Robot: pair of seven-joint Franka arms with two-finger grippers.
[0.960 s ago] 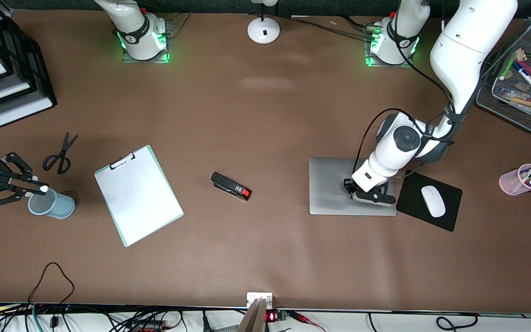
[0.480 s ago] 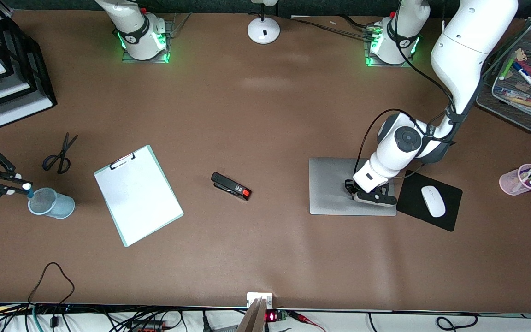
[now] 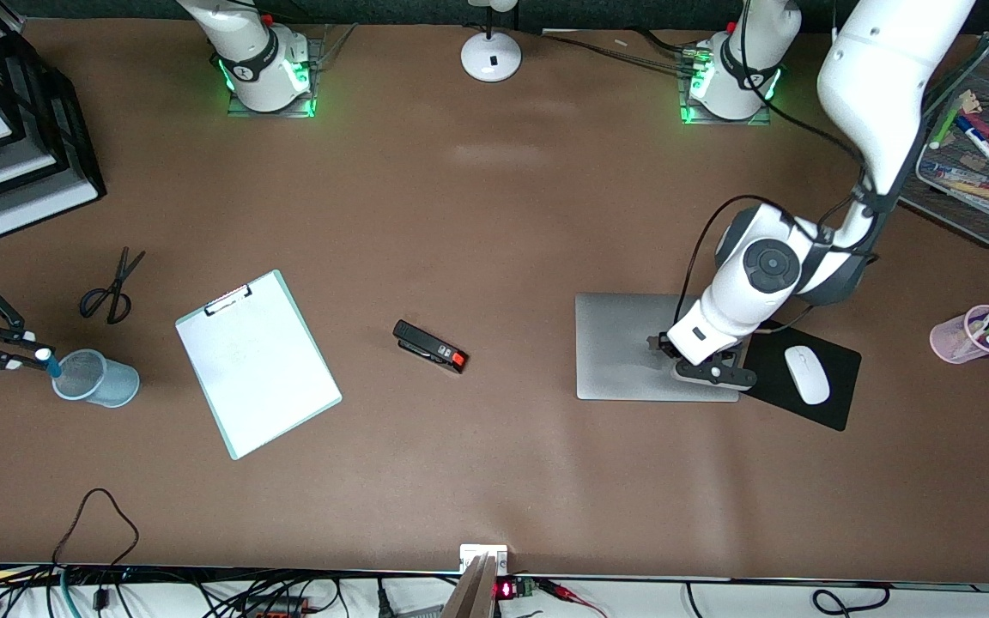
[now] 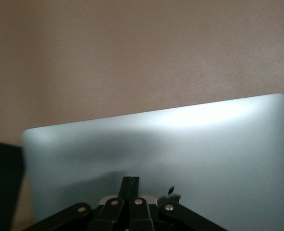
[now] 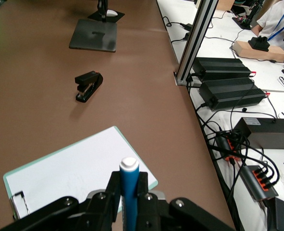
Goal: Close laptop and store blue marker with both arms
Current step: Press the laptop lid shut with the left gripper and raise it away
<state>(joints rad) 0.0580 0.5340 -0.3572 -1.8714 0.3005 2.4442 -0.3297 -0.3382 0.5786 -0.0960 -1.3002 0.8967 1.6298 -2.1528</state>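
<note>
Front view:
Laptop point(image 3: 623, 348): lid shut flat, silver, lies toward left arm's end of table, touching black mousepad point(image 3: 838, 403) w/ white mouse point(image 3: 806, 374).
Left gripper point(image 3: 690, 359): over the laptop lid, fingers pressed together, nothing between them.
Right gripper point(image 3: 27, 354): at right arm's end of table, just beside the blue mesh cup point(image 3: 95, 378), fingers pinch the blue marker point(image 3: 50, 362), white end up.
Marker tip: at the cup's rim; can't tell if inside.
Other stuff: clipboard point(image 3: 256, 362), stapler point(image 3: 430, 345), scissors point(image 3: 112, 289), pink cup point(image 3: 967, 335) w/ pens.

Left wrist view:
Laptop point(image 4: 190, 154): shut lid fills most of view, dark apple logo shows by the fingers.
Left gripper point(image 4: 130, 185): fingers tight together, above the lid.

Right wrist view:
Right gripper point(image 5: 129, 195): fingers squeeze the blue marker point(image 5: 129, 192).
Marker: stands straight up, white end on top.
Under it: clipboard point(image 5: 79, 166); stapler point(image 5: 88, 85) and laptop point(image 5: 93, 34) farther off.
</note>
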